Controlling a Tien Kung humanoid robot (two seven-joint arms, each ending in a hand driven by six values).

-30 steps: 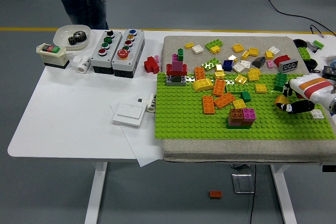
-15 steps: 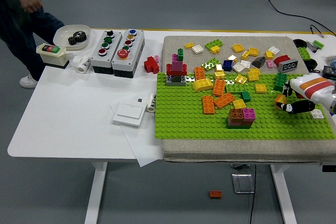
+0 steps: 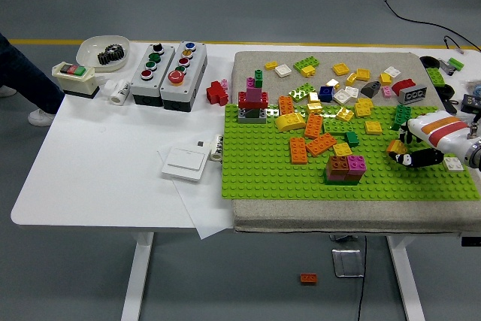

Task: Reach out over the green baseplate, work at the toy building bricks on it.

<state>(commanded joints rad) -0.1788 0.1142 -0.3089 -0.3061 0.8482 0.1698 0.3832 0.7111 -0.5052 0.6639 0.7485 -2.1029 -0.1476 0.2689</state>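
Fingers (image 3: pixel 418 157) on the right hand (image 3: pixel 421 143) look curled down onto the green baseplate (image 3: pixel 263 174), black tips bunched around a small orange brick (image 3: pixel 394 146), but we honestly can't tell if they're actually pinching it or just resting next to it. Only the right hand is reaching in over the baseplate's right edge.

Using the baseplate as our reference: a brown and magenta stack (image 3: pixel 346 168) sits on it just left of the hand, with a cluster of orange bricks (image 3: pixel 312 137) further left and a red and grey build (image 3: pixel 252 105) near its far left corner. A green brick pile (image 3: pixel 402 116) stands right behind the hand, pretty close. Loose yellow, white and blue bricks (image 3: pixel 342 84) are scattered on the grey mat (image 3: pixel 248 65) beyond the baseplate's far edge.

Off the baseplate's left side we've got a white switch plate (image 3: pixel 184 164), two button boxes (image 3: pixel 168 68), a red brick (image 3: pixel 217 93) and a dish with a gear (image 3: pixel 102 52). A person's leg (image 3: pixel 26 77) shows far left.
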